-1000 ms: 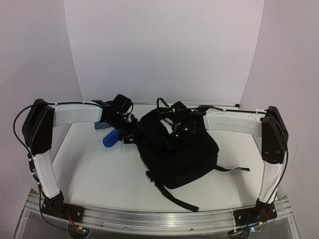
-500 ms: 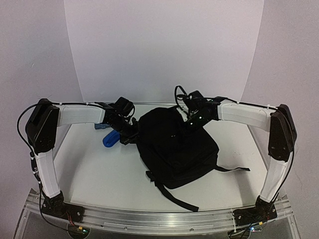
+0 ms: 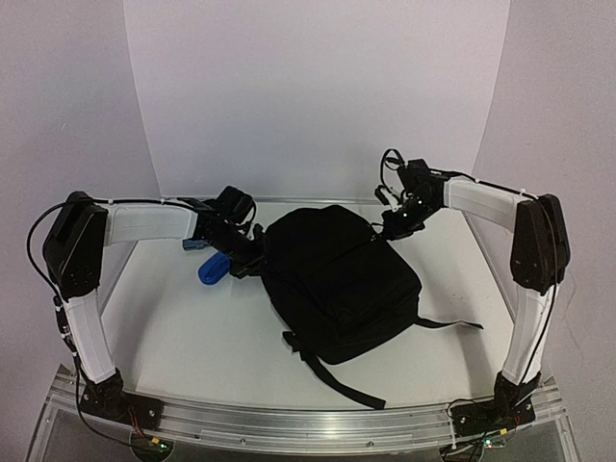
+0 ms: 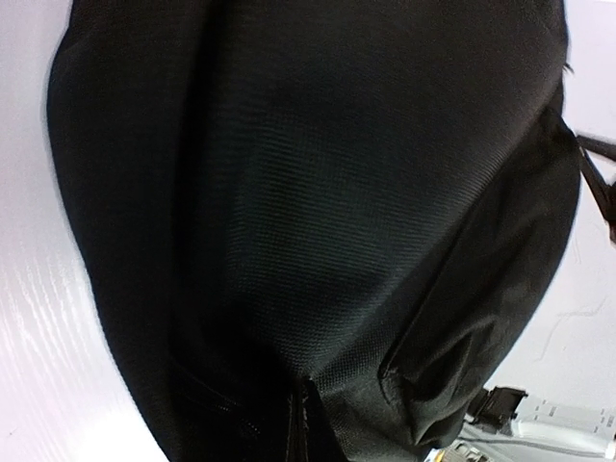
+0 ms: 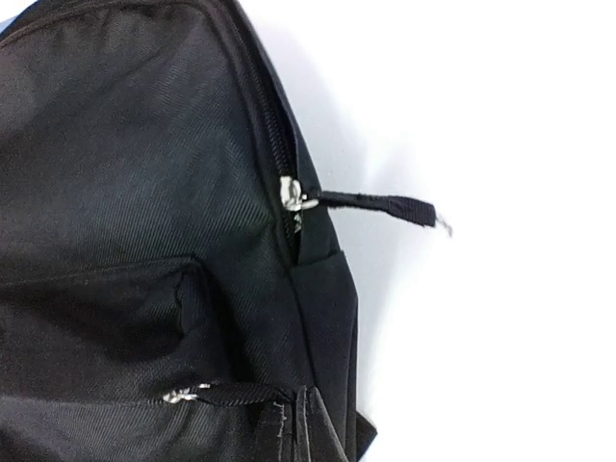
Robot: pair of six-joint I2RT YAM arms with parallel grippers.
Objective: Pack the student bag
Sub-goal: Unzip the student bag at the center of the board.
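Observation:
The student bag (image 3: pixel 342 284) is a black fabric backpack lying flat mid-table, its zips drawn closed. My left gripper (image 3: pixel 252 260) sits at its left edge. In the left wrist view black fabric (image 4: pixel 318 192) fills the frame and bunches into the shut left gripper (image 4: pixel 303 423). Raised over the bag's back right corner is my right gripper (image 3: pixel 389 227). The right wrist view shows the bag (image 5: pixel 125 173) and a taut zipper pull (image 5: pixel 241 393) running into the shut right gripper (image 5: pixel 310 423). A second zipper pull (image 5: pixel 380 204) sticks out loose over the table.
A blue object (image 3: pixel 213 269) lies on the table just left of the bag, under my left arm. Black straps trail toward the front (image 3: pixel 346 385) and to the right (image 3: pixel 452 327). White backdrop walls close in the back and sides.
My right gripper has travelled from over the bag's middle to its back right corner, rising. My left gripper has closed at the bag's left edge. The bag's top now looks closed and smooth.

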